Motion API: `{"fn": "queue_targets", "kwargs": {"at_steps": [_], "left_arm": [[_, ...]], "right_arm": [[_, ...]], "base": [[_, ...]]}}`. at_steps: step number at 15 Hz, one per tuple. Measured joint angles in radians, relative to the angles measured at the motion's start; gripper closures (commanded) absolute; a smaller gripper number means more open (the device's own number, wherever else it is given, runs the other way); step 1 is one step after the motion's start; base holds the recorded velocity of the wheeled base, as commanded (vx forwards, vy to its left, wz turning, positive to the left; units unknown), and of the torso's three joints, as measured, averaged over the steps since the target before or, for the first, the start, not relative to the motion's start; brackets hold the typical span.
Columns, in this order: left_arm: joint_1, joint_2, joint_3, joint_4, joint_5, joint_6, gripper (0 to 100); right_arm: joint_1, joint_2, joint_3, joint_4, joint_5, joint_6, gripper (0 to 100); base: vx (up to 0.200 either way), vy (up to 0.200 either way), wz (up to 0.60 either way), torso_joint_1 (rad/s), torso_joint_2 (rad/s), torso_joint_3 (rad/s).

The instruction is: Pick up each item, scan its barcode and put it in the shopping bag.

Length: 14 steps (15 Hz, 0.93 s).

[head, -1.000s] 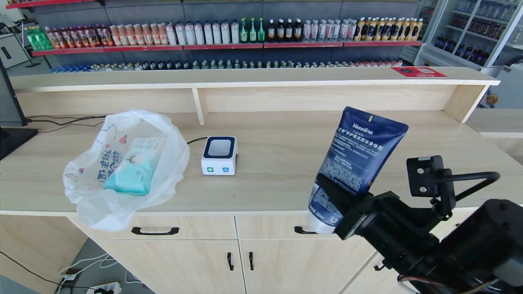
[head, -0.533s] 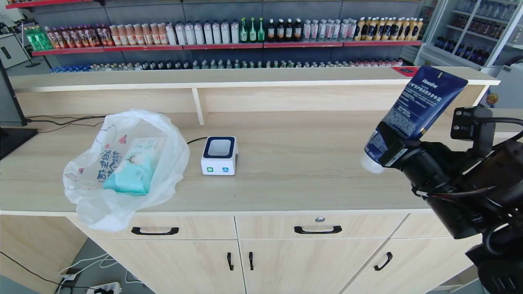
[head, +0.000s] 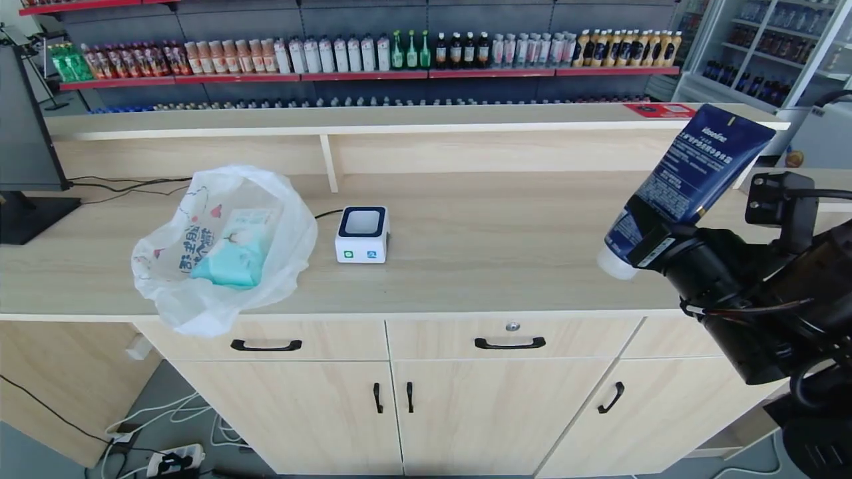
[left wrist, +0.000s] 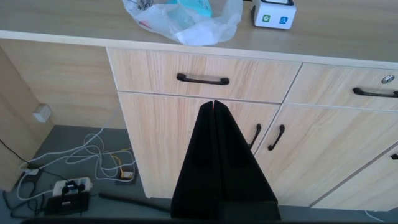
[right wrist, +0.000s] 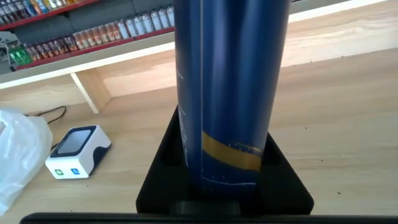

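Pinching the blue tube [head: 699, 166], right claw [head: 649, 245] now higher and farther right, left claw [left wrist: 213, 107] pressed together

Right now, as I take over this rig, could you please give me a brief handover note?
Right end effector: shut on the blue tube, tilted, above the right end of the counter.
Left end effector: shut, empty, low before the cabinet drawers.
Scanner sits beside the shopping bag.
Done: teal pack bagged.
Left: tube to scanner, then bag.

Light wood counter [head: 506, 259], drawers [head: 509, 336] below, bottle shelves [head: 373, 53] behind, grey floor [head: 26, 459] with cables [head: 153, 426]
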Motion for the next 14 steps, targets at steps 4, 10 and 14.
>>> {"fn": "queue_targets", "kwargs": {"at_steps": [4, 10, 14], "left_arm": [[0.002, 0.000, 0.000, 0.000, 0.000, -0.002, 100], [0.002, 0.000, 0.000, 0.000, 0.000, -0.004, 100], [0.002, 0.000, 0.000, 0.000, 0.000, -0.005, 100]], "right_arm": [[-0.001, -0.007, 0.021, -0.001, -0.002, 0.003, 100], [-0.027, -0.038, 0.053, 0.001, -0.002, 0.004, 100], [-0.028, -0.049, 0.074, 0.000, -0.002, 0.004, 100]], "base": [[0.000, 0.200, 0.00, 0.007, 0.00, 0.005], [0.000, 0.200, 0.00, 0.006, 0.00, 0.004], [0.000, 0.200, 0.00, 0.000, 0.00, 0.004]]}}
